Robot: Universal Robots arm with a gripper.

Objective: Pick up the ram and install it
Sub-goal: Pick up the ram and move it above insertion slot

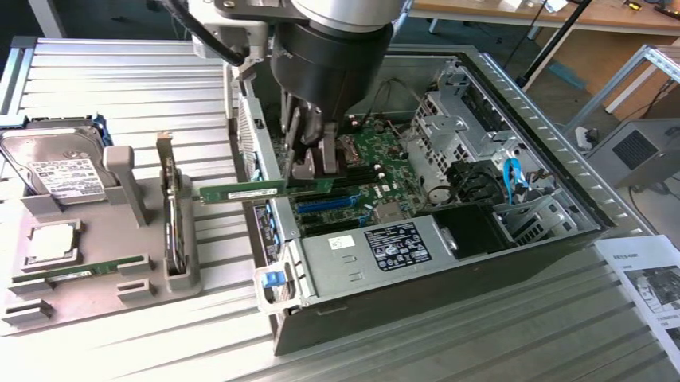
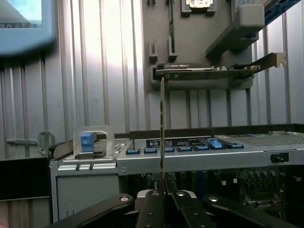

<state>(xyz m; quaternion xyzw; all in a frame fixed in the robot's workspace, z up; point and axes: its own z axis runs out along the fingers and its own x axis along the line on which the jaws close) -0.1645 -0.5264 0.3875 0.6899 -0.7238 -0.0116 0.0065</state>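
Right now, your gripper (image 1: 318, 169) is clenching its fingers on the ram (image 1: 250, 192), holding the green stick on edge over the open computer case (image 1: 478, 294). One end is jutting past the case wall toward the exterior view's left. In the wrist view the ram (image 2: 162, 128) is rising edge-on from between the fingers (image 2: 153, 209). Inside the case, you are looking at the green motherboard (image 1: 372, 147), a boxy power supply (image 1: 361, 255) with a black label, and a blue cable (image 1: 511, 177). The grey holder tray (image 1: 107, 239) beside the case is carrying a hard drive (image 1: 59, 167), an upright expansion card (image 1: 170, 215), a second green stick (image 1: 80, 272) and a square chip (image 1: 51, 243).
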